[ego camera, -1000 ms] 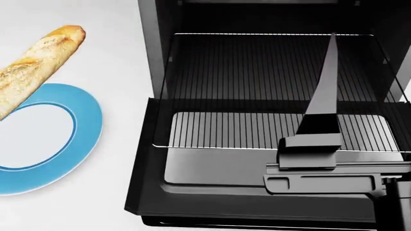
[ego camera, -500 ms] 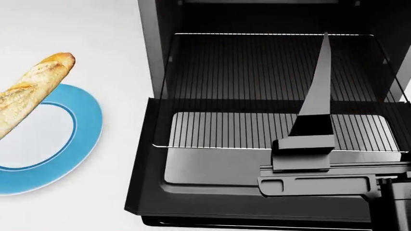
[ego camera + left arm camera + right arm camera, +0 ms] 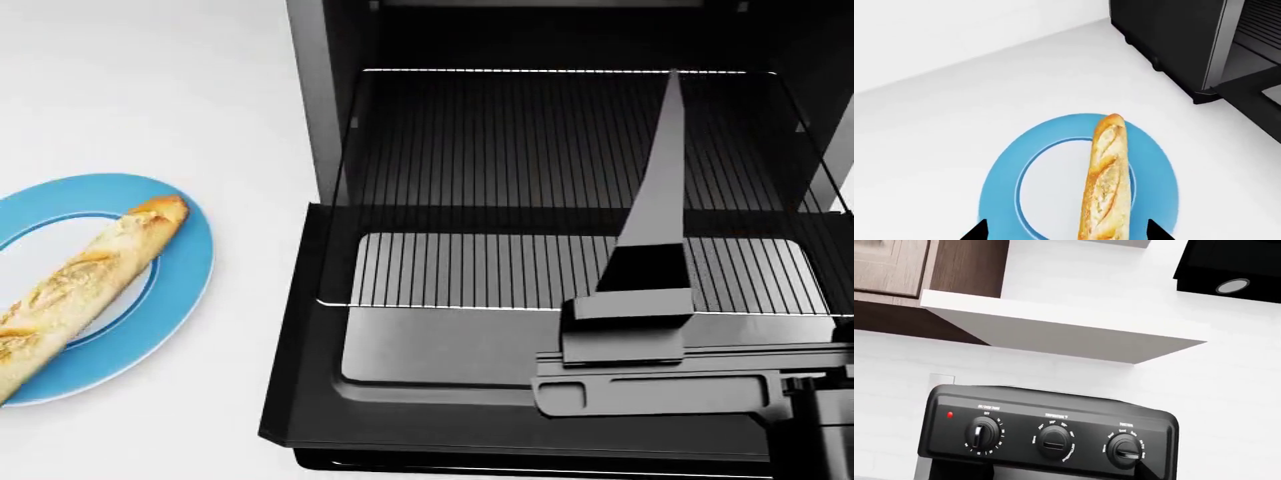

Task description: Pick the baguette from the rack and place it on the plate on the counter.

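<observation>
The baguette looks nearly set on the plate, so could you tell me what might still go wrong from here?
1. The baguette lies diagonally across the plate, with one end over the blue rim, so it could roll or slide onto the counter.
2. The left gripper is barely in view; if it is pulled away carelessly, it might drag the loaf.
3. The right gripper hangs over the rack of the open oven and could catch its bars.

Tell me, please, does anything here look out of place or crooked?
Little stands out. The baguette lies diagonally across the plate, one end past its rim. The oven door hangs open with the empty rack pulled out over it. Nothing looks spilled or damaged.
</observation>
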`<state>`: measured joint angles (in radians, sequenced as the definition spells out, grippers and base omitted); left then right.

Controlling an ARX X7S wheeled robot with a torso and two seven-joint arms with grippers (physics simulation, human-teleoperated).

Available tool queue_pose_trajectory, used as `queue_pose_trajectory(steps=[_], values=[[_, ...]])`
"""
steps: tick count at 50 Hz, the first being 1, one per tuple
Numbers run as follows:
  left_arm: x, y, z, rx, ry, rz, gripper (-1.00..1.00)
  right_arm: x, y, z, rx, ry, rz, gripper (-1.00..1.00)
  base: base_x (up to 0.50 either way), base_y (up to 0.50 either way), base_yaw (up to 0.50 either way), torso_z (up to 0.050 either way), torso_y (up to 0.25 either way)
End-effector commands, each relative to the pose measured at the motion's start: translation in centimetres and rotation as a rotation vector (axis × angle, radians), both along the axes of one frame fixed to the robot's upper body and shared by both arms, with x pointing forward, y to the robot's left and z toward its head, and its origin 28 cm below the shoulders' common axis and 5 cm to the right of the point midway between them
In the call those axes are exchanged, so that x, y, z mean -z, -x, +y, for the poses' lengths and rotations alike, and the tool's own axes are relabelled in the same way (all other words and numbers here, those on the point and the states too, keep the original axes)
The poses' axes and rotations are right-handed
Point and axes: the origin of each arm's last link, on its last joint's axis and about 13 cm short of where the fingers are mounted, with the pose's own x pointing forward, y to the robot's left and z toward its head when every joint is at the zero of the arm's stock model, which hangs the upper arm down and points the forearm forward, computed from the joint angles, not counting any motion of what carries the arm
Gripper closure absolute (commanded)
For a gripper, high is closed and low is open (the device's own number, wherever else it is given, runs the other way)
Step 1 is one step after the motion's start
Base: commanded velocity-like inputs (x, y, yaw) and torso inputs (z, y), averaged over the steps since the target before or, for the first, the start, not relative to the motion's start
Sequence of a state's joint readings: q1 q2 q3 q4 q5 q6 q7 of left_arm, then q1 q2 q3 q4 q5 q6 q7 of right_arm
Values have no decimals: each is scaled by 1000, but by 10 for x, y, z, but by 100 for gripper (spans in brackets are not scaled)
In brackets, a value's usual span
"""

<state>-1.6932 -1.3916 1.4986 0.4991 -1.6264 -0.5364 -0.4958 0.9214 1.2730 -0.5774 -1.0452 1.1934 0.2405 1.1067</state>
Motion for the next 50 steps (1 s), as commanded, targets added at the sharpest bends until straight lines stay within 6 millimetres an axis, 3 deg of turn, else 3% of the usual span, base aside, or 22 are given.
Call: queue_pose_trajectory(steps=[1, 8, 12, 23, 50], values=[[-10, 8, -1, -12, -10, -33, -100, -1, 0, 1, -4, 3, -1, -100, 0, 0, 0, 0, 0], [-39, 33, -14, 28, -24, -135, -100, 0, 1, 1, -11, -4, -1, -100, 0, 0, 0, 0, 0], [-45, 42, -20, 56, -46, -186, -100, 0, 1, 2, -15, -6, -4, -100, 0, 0, 0, 0, 0], [-51, 63, -37, 87, -56, -319, -100, -1, 2, 3, -22, -3, -6, -100, 0, 0, 0, 0, 0], [-64, 96, -61, 129, -129, -412, -100, -1, 5, 3, -27, -6, -9, -100, 0, 0, 0, 0, 0]])
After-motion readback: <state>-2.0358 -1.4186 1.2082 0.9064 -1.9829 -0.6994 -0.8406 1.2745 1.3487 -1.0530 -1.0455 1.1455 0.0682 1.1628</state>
